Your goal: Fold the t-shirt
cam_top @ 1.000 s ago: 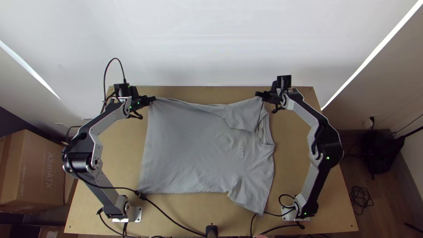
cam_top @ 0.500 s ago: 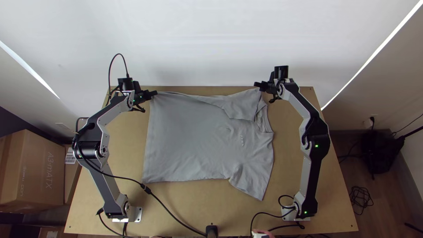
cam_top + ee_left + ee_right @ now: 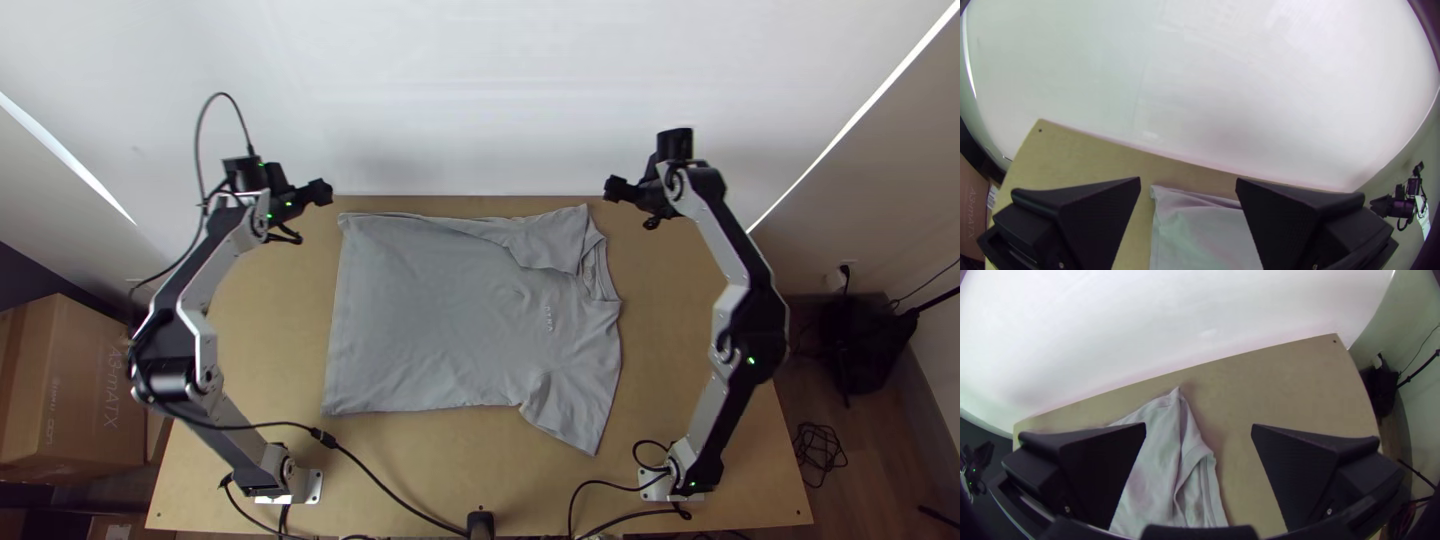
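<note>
Top view, T-shirt: grey short-sleeved cloth T-shirt (image 3: 450, 320), lying on the light wooden table (image 3: 270, 345). Body mostly spread; hem (image 3: 335, 330) toward the left arm, collar (image 3: 603, 275) toward the right arm.
Top view, sleeves: near sleeve (image 3: 575, 415) spread and angled toward the table's near edge; far sleeve (image 3: 550, 240) lying along the shirt's far side, beside a creased overlap.
Top view, left gripper: black left gripper (image 3: 320, 192) at the table's far edge, just beside the far corner of the hem and apart from the cloth.
Top view, right gripper: black right gripper (image 3: 615, 190) at the far edge, just beside the tip of the far sleeve and apart from it.
Top view, surroundings: smooth white wall (image 3: 480, 90) beyond the table; brown cardboard box (image 3: 75, 390) beyond the left arm's side of the table.
Left wrist view, pincer: left gripper (image 3: 1188, 180) spread wide, its two flat black fingers (image 3: 1100, 212) well apart.
Left wrist view, T-shirt: far hem corner and adjoining creased edge visible through the gap, lying on the table.
Right wrist view, pincer: right gripper (image 3: 1199, 426) spread wide, with a broad gap between the fingers.
Right wrist view, T-shirt: pointed tip of the far sleeve and part of the collar visible through the gap, resting on the table.
</note>
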